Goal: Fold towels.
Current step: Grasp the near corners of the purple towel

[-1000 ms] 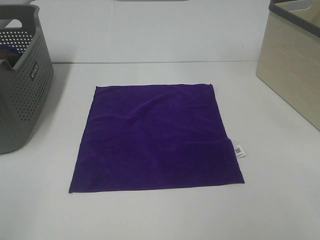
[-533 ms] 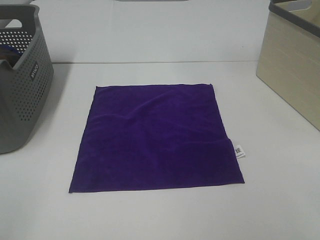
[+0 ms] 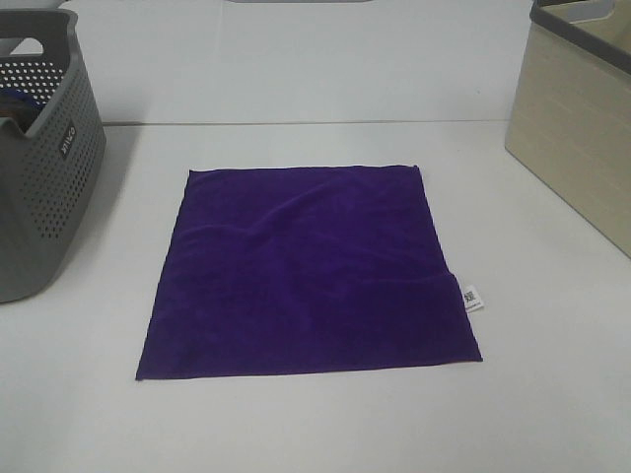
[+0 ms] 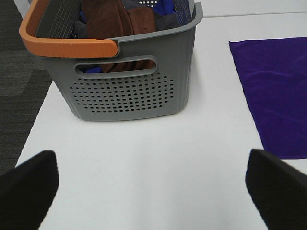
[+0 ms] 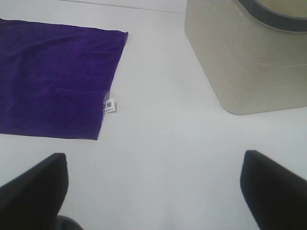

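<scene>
I see a purple towel (image 3: pixel 311 271) lying flat & unfolded at center frame on the white table (image 3: pixel 296 424), w/ a small white tag (image 3: pixel 472 297) on its right edge. Grey basket (image 3: pixel 44 197) w/ cloths (image 4: pixel 117 21) inside sits far left; beige bin (image 3: pixel 577 148) upper right. L gripper (image 4: pixel 153 191): fingers (image 4: pixel 29 187) spread wide, holding nothing. R gripper (image 5: pixel 153 187): same, wide & empty.

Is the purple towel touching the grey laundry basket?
Apart. Exterior high view shows bare table between the purple towel and the grey laundry basket.
</scene>
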